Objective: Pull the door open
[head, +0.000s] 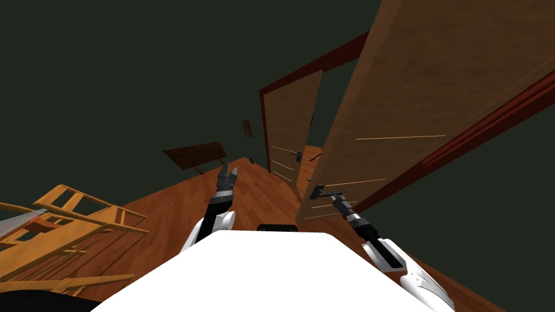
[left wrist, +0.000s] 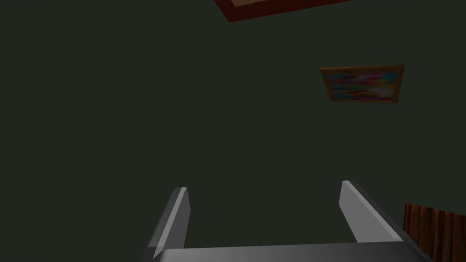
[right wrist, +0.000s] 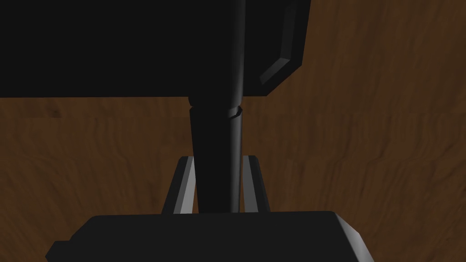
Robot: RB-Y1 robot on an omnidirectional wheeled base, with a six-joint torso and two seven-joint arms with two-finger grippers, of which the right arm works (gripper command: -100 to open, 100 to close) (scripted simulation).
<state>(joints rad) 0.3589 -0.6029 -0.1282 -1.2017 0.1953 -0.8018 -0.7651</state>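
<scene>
A brown wooden door (head: 412,108) with a dark red frame stands ajar at my right, swung toward me. Its dark lever handle (head: 321,190) sits near the door's lower free edge. My right gripper (head: 331,197) is shut on that handle. In the right wrist view the dark handle bar (right wrist: 217,154) runs up between the two fingers (right wrist: 185,191), which press its sides, with the dark handle plate (right wrist: 136,45) above and brown door wood (right wrist: 364,159) behind. My left gripper (head: 228,174) is raised over the floor, away from the door, fingers (left wrist: 175,218) open and holding nothing.
A second brown door (head: 287,135) with its own dark handle stands farther back. A dark wooden bench (head: 195,154) stands by the far wall. Light wooden chairs (head: 65,233) lie close at my left. Wooden floor (head: 255,195) stretches ahead between my arms.
</scene>
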